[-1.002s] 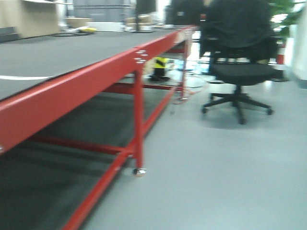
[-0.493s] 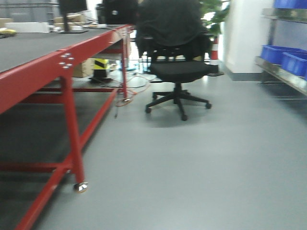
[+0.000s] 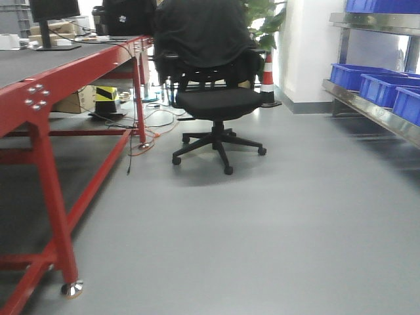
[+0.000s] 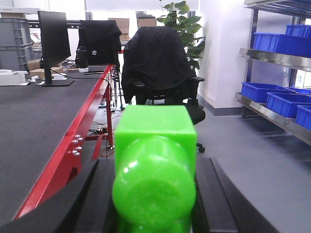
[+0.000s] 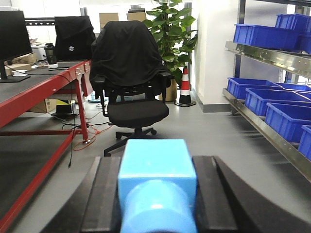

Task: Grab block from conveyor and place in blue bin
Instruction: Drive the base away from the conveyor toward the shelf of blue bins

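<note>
My left gripper [image 4: 154, 166] is shut on a bright green block [image 4: 155, 131], a cube with a round stud facing the camera, held between the black fingers [image 4: 99, 194]. A light blue block [image 5: 156, 156] of the same shape sits in my right gripper [image 5: 156, 164], which is shut on it. The red-framed conveyor [image 3: 26, 72] with its dark belt runs along the left. Blue bins [image 3: 367, 79] stand on a metal shelf at the right, also seen as blue bins [image 5: 260, 94] in the right wrist view. Neither gripper shows in the front view.
A black office chair [image 3: 210, 98] draped with a dark jacket stands ahead on the grey floor. Behind it are a traffic cone [image 3: 268, 75] and a plant [image 5: 170, 29]. Cables [image 3: 146, 131] lie by the conveyor leg. A monitor [image 4: 53, 43] stands on the far table.
The front view has swung to the right: the conveyor slid toward the left edge, the chair came nearer the centre, and the shelf with blue bins came into view.
</note>
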Controlling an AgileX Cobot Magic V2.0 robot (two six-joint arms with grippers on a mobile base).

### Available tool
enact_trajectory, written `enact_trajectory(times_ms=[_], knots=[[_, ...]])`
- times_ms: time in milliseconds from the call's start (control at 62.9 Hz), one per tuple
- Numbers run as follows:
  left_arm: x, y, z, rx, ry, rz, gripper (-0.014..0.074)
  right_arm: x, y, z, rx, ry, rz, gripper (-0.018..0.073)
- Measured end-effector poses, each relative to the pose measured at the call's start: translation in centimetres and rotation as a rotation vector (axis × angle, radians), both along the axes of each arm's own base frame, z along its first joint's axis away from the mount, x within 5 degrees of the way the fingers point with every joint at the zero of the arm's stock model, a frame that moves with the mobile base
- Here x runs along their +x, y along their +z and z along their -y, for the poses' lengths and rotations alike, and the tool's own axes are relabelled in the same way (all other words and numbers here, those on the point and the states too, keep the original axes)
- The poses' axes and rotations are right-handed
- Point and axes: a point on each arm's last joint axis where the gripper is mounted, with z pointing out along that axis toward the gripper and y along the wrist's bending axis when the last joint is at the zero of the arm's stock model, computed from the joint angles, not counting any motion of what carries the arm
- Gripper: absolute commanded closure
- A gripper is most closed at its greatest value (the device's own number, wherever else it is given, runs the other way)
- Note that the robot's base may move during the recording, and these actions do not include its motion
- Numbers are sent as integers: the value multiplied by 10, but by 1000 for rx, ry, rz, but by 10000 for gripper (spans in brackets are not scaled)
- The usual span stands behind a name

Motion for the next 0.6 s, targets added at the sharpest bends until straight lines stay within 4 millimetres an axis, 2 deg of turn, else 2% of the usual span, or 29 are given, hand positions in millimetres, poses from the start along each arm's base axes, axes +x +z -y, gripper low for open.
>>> enact_trajectory(times_ms=[604], knots=[[0, 0, 0, 0, 0, 0, 708, 0, 0, 0, 0, 0, 0, 721]])
